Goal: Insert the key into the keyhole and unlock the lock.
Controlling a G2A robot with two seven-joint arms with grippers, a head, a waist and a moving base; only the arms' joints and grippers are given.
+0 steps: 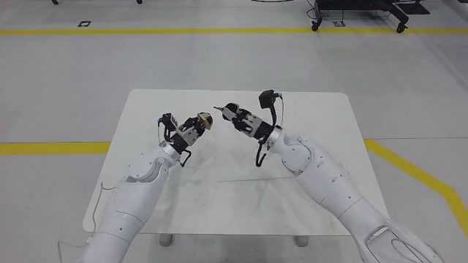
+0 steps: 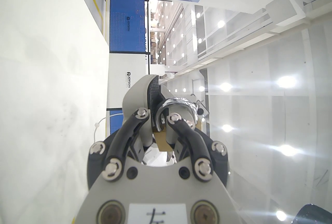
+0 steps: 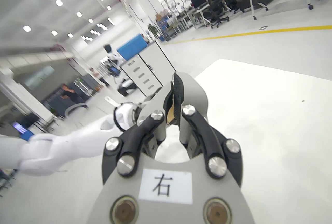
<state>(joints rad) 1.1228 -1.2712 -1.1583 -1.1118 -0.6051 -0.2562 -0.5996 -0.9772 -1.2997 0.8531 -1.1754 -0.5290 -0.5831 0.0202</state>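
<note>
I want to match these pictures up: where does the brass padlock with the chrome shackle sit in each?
Top view: centre-left, brass padlock with chrome shackle in the left end effector.
Left wrist view: near centre, clamped.
Right wrist view: cannot pick it out.
Shared landmark: white table.

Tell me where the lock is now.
In the top view the lock sits clamped in the left tool over the table, opposite the key in the right tool.

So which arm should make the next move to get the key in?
Right, likely: the right fingers pinch the key, aimed toward the lock gripped in the left fingers, a small gap apart.
</note>
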